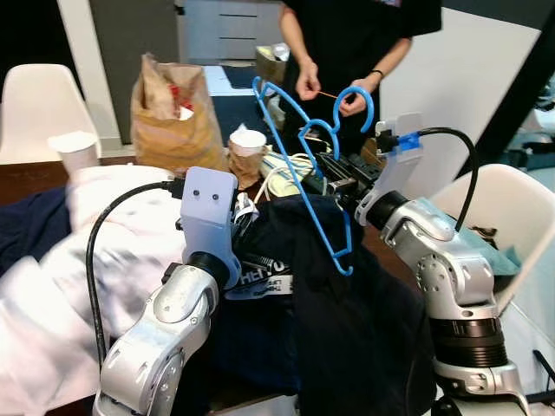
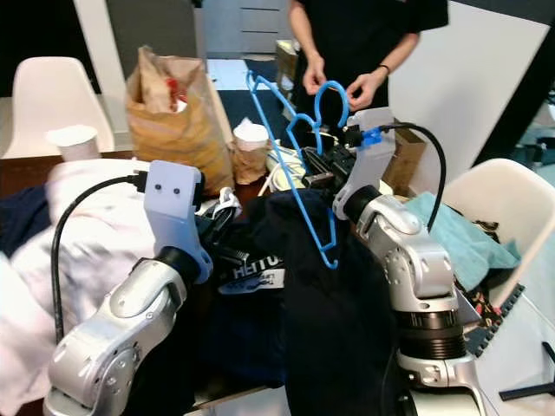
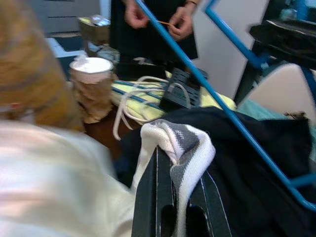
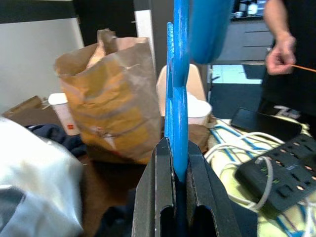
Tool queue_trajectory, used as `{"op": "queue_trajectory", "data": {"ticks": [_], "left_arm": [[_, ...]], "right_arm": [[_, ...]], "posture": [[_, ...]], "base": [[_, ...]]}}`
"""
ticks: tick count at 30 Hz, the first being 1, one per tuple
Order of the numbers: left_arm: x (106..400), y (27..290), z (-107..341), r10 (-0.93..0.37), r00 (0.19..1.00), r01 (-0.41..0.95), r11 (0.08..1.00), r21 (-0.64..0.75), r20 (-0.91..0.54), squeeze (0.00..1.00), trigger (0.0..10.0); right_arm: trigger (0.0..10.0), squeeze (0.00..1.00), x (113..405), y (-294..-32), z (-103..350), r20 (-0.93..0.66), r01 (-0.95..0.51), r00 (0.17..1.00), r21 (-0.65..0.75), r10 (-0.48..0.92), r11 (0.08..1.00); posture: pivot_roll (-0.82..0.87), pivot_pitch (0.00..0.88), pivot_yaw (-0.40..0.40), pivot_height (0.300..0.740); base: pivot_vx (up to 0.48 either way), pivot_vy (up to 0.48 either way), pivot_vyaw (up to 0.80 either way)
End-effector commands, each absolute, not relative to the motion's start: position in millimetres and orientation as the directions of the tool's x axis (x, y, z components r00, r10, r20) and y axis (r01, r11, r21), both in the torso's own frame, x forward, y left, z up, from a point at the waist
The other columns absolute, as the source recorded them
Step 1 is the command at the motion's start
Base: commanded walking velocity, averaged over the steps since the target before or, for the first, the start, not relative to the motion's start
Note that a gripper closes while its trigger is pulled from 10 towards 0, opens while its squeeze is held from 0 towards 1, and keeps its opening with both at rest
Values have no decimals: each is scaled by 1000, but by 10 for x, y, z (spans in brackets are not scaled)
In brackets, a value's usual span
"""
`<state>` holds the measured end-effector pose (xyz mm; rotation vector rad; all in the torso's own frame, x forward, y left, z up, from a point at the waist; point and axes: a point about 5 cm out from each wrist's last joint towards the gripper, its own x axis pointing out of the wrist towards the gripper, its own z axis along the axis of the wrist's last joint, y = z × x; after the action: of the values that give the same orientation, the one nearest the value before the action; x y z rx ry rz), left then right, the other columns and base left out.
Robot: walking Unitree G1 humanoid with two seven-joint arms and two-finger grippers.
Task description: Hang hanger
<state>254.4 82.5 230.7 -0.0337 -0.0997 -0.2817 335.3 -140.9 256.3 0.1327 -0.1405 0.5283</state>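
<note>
Blue plastic hanger (image 1: 303, 165), thin, stiff and judged light, is held upright above the dark garment (image 1: 347, 312), clamped edge-on between the right gripper (image 4: 180, 173) fingers, near its hook. White-grey knit cloth (image 3: 190, 148) is pinched tight by the left gripper (image 3: 177, 197); soft and limp. Smooth rod is judged slippery, so a firm hold near the hook is best kept.

Hanger (image 1: 305, 165): thin blue plastic, triangular frame with curled hook (image 1: 357, 102) at the upper end; held raised and tilted above the dark garment (image 1: 347, 321), lower corner resting against the cloth. Garment: navy, with white lettering, heaped on the bench
</note>
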Motion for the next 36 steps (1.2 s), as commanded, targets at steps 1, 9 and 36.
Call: {"op": "queue_trajectory", "data": {"ticks": [1, 9, 36], "left_arm": [[2522, 776, 2270, -294, 952, 297, 954, -28, 81, 0, 10000], [2639, 1460, 2426, 134, 976, -141, 990, 25, 171, 0, 8941], [2404, 2791, 3118, 532, 695, -669, 725, 164, 484, 0, 9294]], "right_arm": [[10000, 0, 3346, -1417, 2544, 157, -504, 859, 84, 488, 860], [10000, 0, 3334, -1429, 2553, 156, -498, 862, 79, 483, 864], [10000, 0, 3331, -1370, 2546, 152, -527, 845, 73, 513, 847]], "posture": [[15, 0, -57, 740], [12, 0, -61, 740], [20, 0, -73, 740]], "base": [[0, 0, 0], [0, 0, 0], [0, 0, 0]]}}
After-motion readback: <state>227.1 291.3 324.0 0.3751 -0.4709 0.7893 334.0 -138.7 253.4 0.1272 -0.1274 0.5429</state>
